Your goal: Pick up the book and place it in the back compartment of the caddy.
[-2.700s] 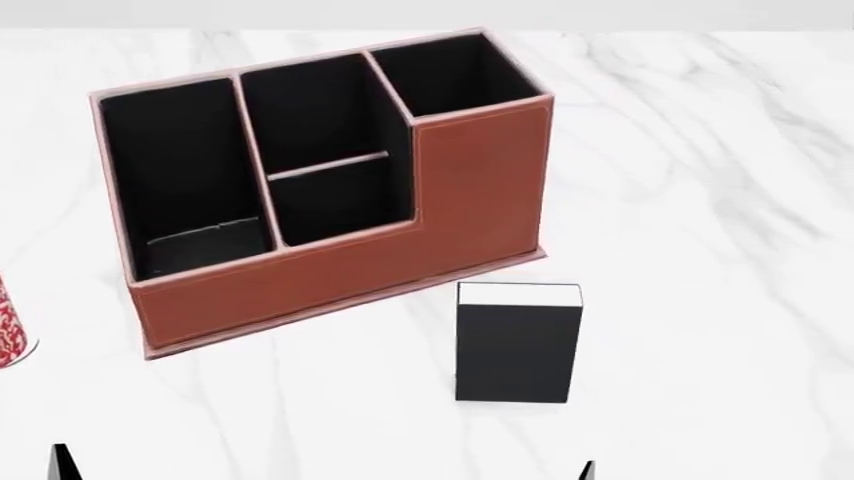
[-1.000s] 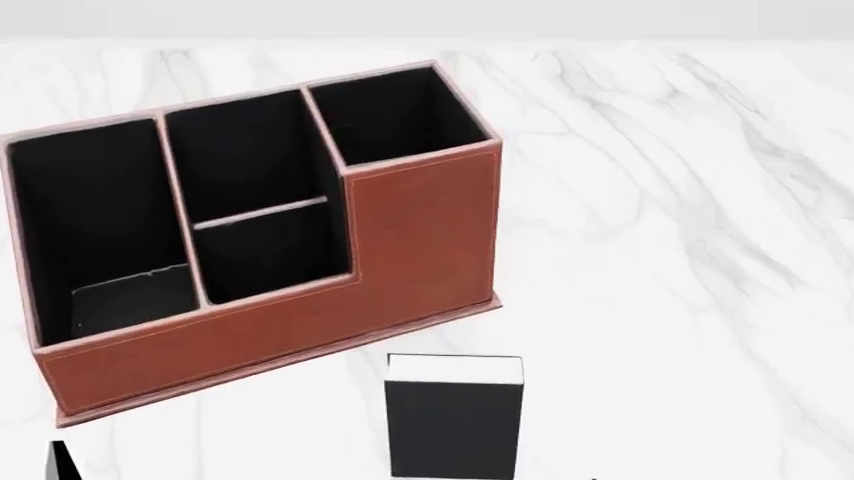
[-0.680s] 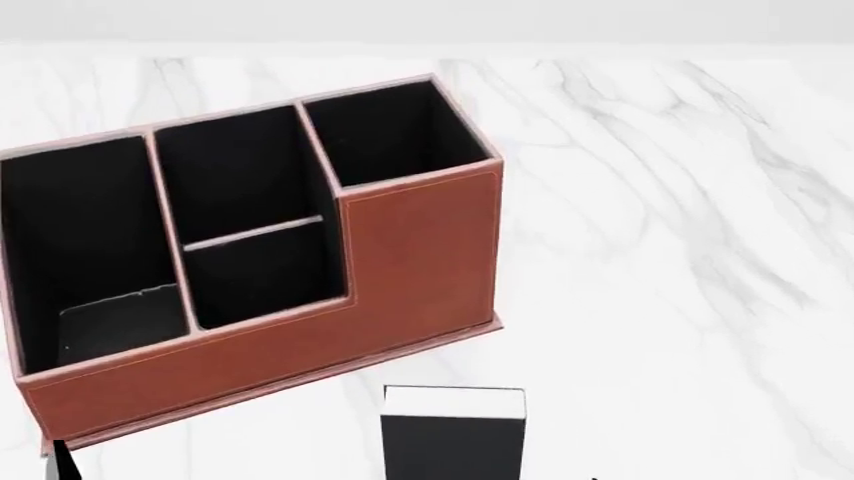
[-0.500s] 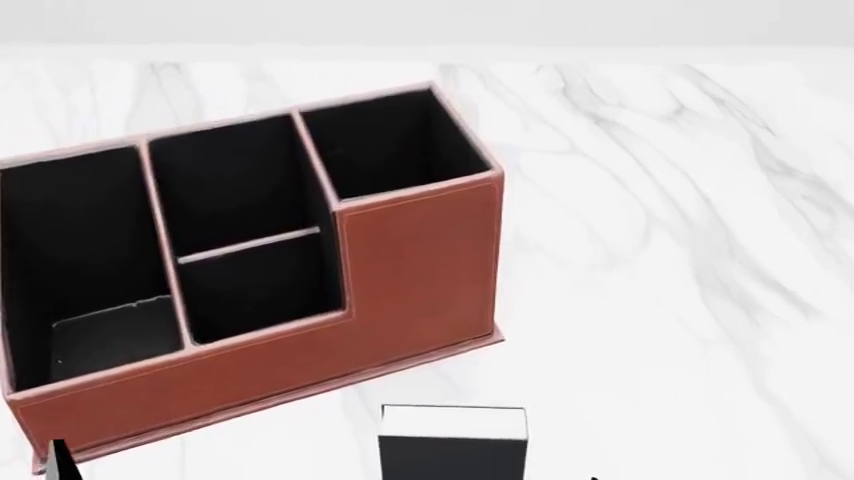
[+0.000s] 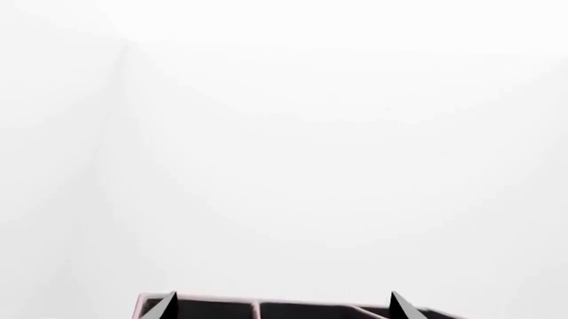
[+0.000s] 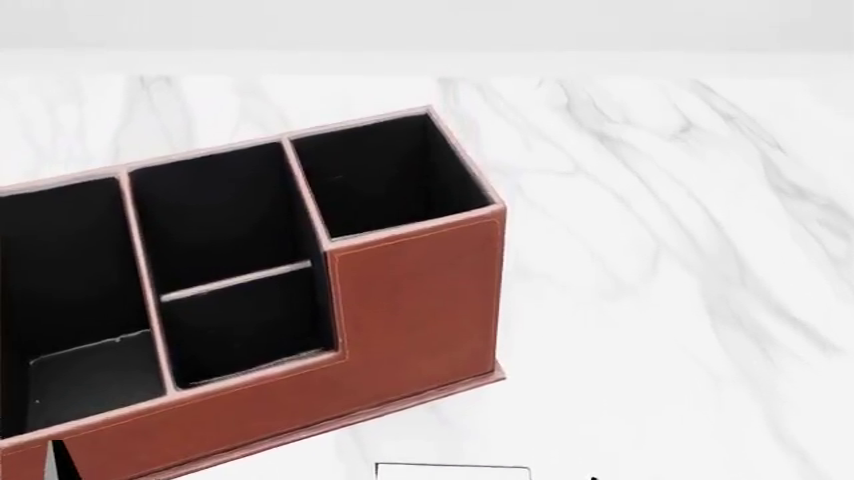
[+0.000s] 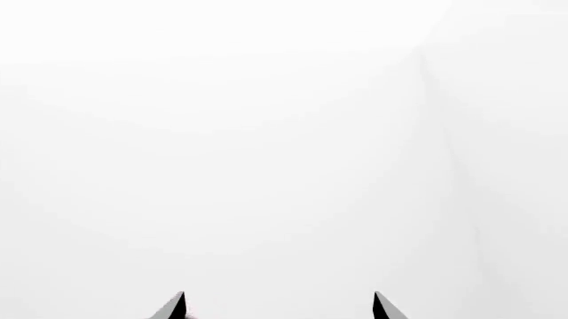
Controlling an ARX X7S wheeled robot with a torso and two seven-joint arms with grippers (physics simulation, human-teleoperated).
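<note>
The thick black-covered, white-edged book (image 6: pixel 453 472), judged stiff and weighty, is best gripped across its covers; both hands are seen spread, empty.

Red-brown caddy (image 6: pixel 400 300) on white marble table (image 6: pixel 667 250), tall square end cell toward view's right, middle section split by thin cross divider, back compartment (image 6: pixel 247 320) black-lined, book (image 6: pixel 451 472) showing only white edge at bottom frame edge, just beside caddy.
</note>
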